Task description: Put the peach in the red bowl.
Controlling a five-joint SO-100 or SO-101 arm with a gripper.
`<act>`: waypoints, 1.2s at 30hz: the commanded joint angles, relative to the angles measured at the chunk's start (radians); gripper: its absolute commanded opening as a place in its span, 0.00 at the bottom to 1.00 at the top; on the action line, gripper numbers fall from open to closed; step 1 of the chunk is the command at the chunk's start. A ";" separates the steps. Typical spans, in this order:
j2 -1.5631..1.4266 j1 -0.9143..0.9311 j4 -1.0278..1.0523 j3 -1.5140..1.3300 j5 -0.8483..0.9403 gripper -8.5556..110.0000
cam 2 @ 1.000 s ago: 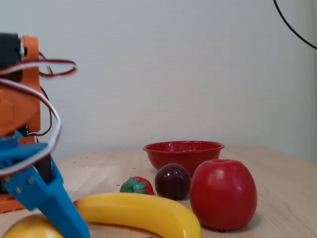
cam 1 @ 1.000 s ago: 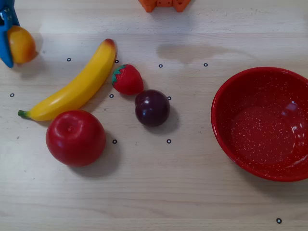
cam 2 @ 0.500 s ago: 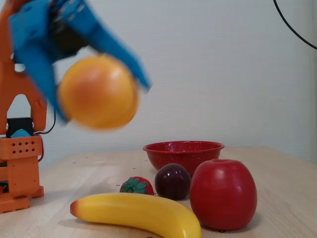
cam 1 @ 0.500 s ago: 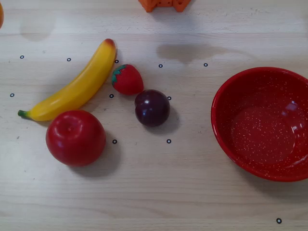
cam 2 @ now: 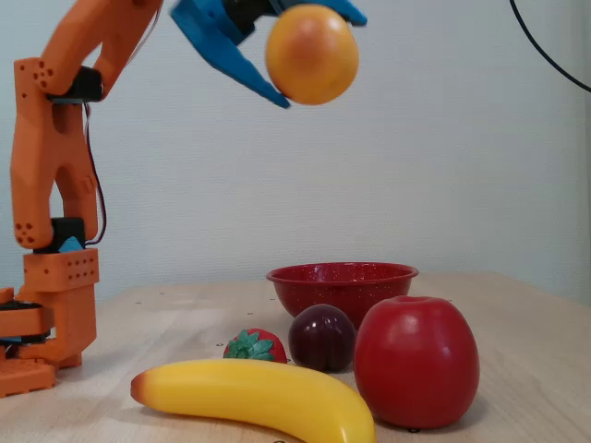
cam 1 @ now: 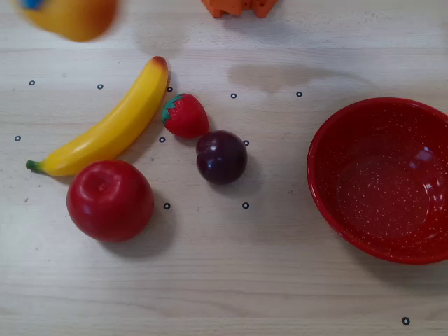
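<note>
Blue claw (cam 2: pixel 309 51) clamps peach (cam 2: pixel 312 53) high up — round, no long axis.

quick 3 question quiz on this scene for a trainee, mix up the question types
1. True or false: the peach rests on the table.
2. Which fruit lies nearest the red bowl in the overhead view? A) banana B) plum C) apple
3. Fill in: the bowl holds ____ fruit.

Key:
1. False: the gripper holds it high in the air, seen in the fixed view.
2. B, the plum; the strawberry sits just beyond it.
3. No; its inside is empty.
</note>
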State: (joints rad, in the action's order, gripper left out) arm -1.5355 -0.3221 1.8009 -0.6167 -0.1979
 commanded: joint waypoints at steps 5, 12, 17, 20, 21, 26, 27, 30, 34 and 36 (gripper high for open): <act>-0.117 0.399 -0.014 0.040 0.402 0.07; -0.040 0.657 -0.152 -0.041 0.499 0.07; 0.077 0.764 -0.265 -0.109 0.433 0.07; 0.133 0.782 -0.359 -0.195 0.370 0.07; 0.149 0.784 -0.390 -0.225 0.348 0.07; 0.222 0.785 -0.529 -0.377 0.227 0.07; 0.232 0.784 -0.546 -0.402 0.212 0.09; 0.255 0.776 -0.583 -0.468 0.198 0.19; 0.268 0.772 -0.612 -0.557 0.167 0.33; 0.275 0.772 -0.618 -0.592 0.152 0.41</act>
State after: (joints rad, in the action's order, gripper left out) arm -1.2011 0.4541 1.2164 -1.2441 -0.0123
